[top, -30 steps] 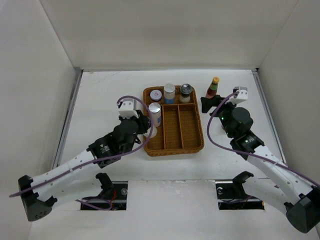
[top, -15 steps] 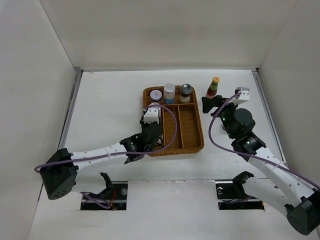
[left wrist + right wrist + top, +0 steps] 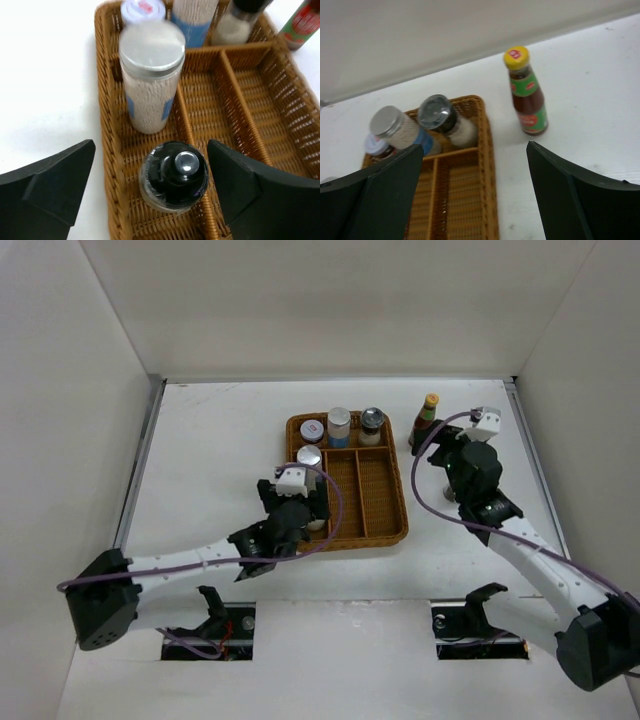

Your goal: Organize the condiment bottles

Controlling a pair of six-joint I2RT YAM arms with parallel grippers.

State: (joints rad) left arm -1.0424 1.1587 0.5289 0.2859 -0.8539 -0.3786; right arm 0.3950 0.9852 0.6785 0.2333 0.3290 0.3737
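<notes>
Red sauce bottle upright, cap up; right claw wide. Left claw wide over upright black-capped bottle.

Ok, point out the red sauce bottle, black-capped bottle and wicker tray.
red sauce bottle point(image 3: 526, 92), right wrist view, mid body.
black-capped bottle point(image 3: 175, 172), left wrist view, cap top.
wicker tray point(image 3: 265, 105), left wrist view, bare floor.

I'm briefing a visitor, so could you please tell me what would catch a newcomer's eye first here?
A wicker tray sits mid-table, jars in its far and left compartments. The open left pincer hovers over a black-capped bottle there; a yellow-capped red sauce bottle stands outside, before the open right pincer.
</notes>
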